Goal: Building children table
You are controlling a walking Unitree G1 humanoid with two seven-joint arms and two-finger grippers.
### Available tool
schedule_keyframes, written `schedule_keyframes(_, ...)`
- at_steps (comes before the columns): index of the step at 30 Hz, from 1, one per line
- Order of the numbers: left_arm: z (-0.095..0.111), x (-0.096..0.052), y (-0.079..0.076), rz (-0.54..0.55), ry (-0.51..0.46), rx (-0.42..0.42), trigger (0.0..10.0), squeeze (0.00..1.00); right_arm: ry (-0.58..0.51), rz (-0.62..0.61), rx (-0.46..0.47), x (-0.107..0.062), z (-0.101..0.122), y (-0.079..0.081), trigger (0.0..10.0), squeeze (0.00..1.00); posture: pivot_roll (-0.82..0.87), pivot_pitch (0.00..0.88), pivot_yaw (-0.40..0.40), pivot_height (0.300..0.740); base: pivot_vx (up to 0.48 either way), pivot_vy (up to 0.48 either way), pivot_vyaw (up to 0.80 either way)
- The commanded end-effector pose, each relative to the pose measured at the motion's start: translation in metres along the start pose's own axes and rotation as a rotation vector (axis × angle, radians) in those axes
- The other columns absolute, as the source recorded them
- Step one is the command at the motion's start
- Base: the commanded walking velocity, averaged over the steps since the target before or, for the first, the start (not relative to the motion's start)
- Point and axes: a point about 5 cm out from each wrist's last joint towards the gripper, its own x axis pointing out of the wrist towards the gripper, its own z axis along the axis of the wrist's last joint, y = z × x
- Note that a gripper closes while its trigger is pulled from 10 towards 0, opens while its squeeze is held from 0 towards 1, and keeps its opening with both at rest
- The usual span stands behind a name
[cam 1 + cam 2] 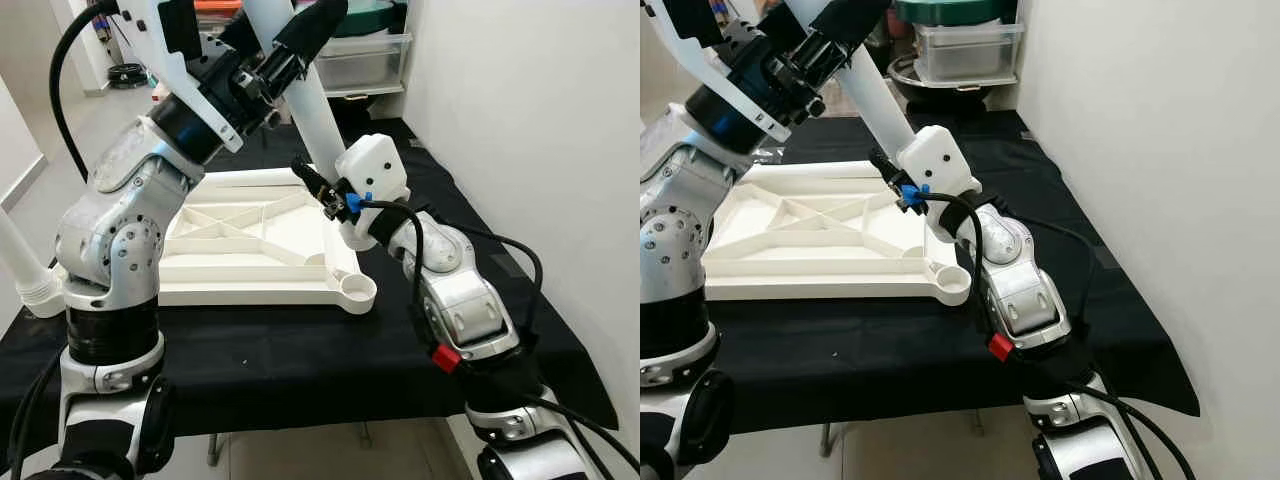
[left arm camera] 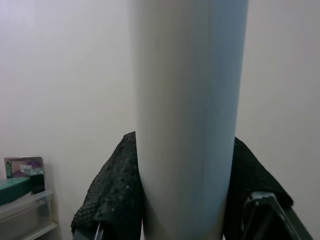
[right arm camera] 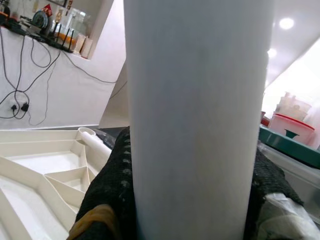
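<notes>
I had both the left end effector (image 1: 300,45) and right end effector (image 1: 318,188) clamped on the long white plastic table leg (image 1: 315,110). It looked light, stiff and slippery, so I judged a two-point grip along its shaft best above the upturned white ribbed tabletop (image 1: 250,245).

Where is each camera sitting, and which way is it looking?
Left eye view: on the head, looking down at the white tabletop on the black cloth; both silver arms show.
Right eye view: beside it, same scene.
Left wrist view: looks along the left tool, whose black fingers clamp the white leg, toward a wall.
Right wrist view: along the right tool, gripping that leg too.
Shared: both wrist views show the leg.
</notes>
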Motion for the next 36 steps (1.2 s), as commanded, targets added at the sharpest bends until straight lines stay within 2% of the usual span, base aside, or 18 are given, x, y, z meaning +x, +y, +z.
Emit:
schedule_keyframes(1, 0.000, 0.001, 0.001, -0.032, 0.029, 0.003, 0.0, 0.00, -0.017, 0.022, 0.006, -0.001, 0.004, 0.005, 10.0, 0.00, 0.01, 0.000, 0.016, 0.740, 0.000, 0.000, 0.00)
schedule_keyframes(3, -0.002, 0.001, -0.004, -0.141, 0.070, -0.021, 0.0, 0.00, -0.012, 0.073, 0.034, -0.001, 0.002, 0.008, 10.0, 0.00, 0.01, 0.000, 0.013, 0.740, 0.000, 0.000, 0.00)
schedule_keyframes(4, -0.004, 0.001, -0.008, -0.237, 0.106, -0.038, 0.0, 0.00, -0.006, 0.154, 0.057, -0.003, 0.000, 0.014, 10.0, 1.00, 0.01, 0.000, 0.012, 0.740, 0.000, 0.000, 0.00)
schedule_keyframes(5, -0.004, 0.001, -0.008, -0.237, 0.106, -0.038, 0.0, 0.00, -0.006, 0.154, 0.057, -0.003, 0.000, 0.014, 10.0, 1.00, 0.01, 0.000, 0.012, 0.740, 0.000, 0.000, 0.00)
schedule_keyframes(7, -0.004, 0.001, -0.012, -0.326, 0.129, -0.079, 0.0, 0.00, -0.013, 0.224, 0.081, -0.004, 0.000, 0.020, 10.0, 1.00, 0.01, 0.000, 0.012, 0.740, 0.000, 0.000, 0.00)
schedule_keyframes(8, -0.004, 0.001, -0.012, -0.326, 0.129, -0.079, 0.0, 0.00, -0.013, 0.224, 0.081, -0.004, 0.000, 0.020, 10.0, 1.00, 0.01, 0.000, 0.012, 0.740, 0.000, 0.000, 0.00)
schedule_keyframes(9, -0.004, -0.001, -0.020, -0.450, 0.153, -0.155, 0.0, 0.00, -0.032, 0.314, 0.116, -0.006, 0.002, 0.026, 10.0, 1.00, 0.00, 0.000, 0.007, 0.740, 0.000, 0.000, 0.00)
schedule_keyframes(12, -0.004, -0.003, -0.028, -0.570, 0.182, -0.205, 0.0, 0.00, -0.040, 0.426, 0.132, -0.008, 0.005, 0.033, 10.0, 1.00, 0.00, 0.000, 0.008, 0.740, 0.000, 0.000, 0.00)
schedule_keyframes(13, -0.005, -0.003, -0.028, -0.596, 0.196, -0.204, 0.0, 0.00, -0.020, 0.464, 0.122, -0.009, 0.004, 0.035, 10.0, 0.87, 0.00, 0.000, 0.008, 0.740, 0.000, 0.000, 0.00)
schedule_keyframes(14, -0.005, -0.003, -0.028, -0.596, 0.196, -0.204, 0.0, 0.00, -0.020, 0.464, 0.122, -0.009, 0.004, 0.035, 10.0, 0.87, 0.00, 0.000, 0.008, 0.740, 0.000, 0.000, 0.00)
schedule_keyframes(15, -0.008, -0.002, -0.026, -0.613, 0.208, -0.202, 0.0, 0.00, -0.007, 0.509, 0.122, -0.010, 0.003, 0.038, 10.0, 0.00, 0.00, 0.000, 0.008, 0.740, 0.000, 0.000, 0.00)
schedule_keyframes(16, -0.008, -0.002, -0.026, -0.613, 0.208, -0.202, 0.0, 0.00, -0.007, 0.509, 0.122, -0.010, 0.003, 0.038, 10.0, 0.00, 0.00, 0.000, 0.008, 0.740, 0.000, 0.000, 0.00)
schedule_keyframes(17, -0.011, 0.001, -0.023, -0.639, 0.226, -0.185, 0.0, 0.00, 0.014, 0.561, 0.135, -0.012, 0.002, 0.045, 10.0, 0.00, -0.01, 0.000, 0.006, 0.740, 0.000, 0.000, 0.00)
schedule_keyframes(24, -0.010, 0.010, -0.019, -0.659, 0.214, -0.163, 0.0, 0.00, 0.026, 0.565, 0.214, -0.011, 0.004, 0.054, 10.0, 0.00, -0.01, 0.000, 0.010, 0.740, 0.000, 0.000, 0.00)
schedule_keyframes(25, -0.010, 0.012, -0.017, -0.662, 0.209, -0.157, 0.0, 0.00, 0.021, 0.538, 0.238, -0.010, 0.005, 0.055, 0.0, 0.00, -0.02, 0.000, 0.014, 0.740, 0.000, 0.000, 0.00)
schedule_keyframes(29, -0.008, 0.015, -0.014, -0.662, 0.194, -0.154, 0.0, 0.00, 0.025, 0.492, 0.285, -0.008, 0.005, 0.055, 0.0, 0.00, -0.02, 0.000, 0.014, 0.740, 0.000, 0.000, 0.00)
schedule_keyframes(32, -0.004, 0.015, -0.027, -0.674, 0.173, -0.146, 0.0, 0.00, 0.006, 0.435, 0.362, -0.006, 0.008, 0.051, 0.0, 0.00, -0.02, 0.000, 0.018, 0.740, 0.000, 0.000, 0.00)
schedule_keyframes(36, -0.003, 0.017, -0.026, -0.669, 0.154, -0.142, 0.0, 0.00, -0.040, 0.386, 0.427, -0.003, 0.014, 0.048, 0.0, 0.00, -0.02, 0.000, 0.020, 0.740, 0.000, 0.000, 0.00)
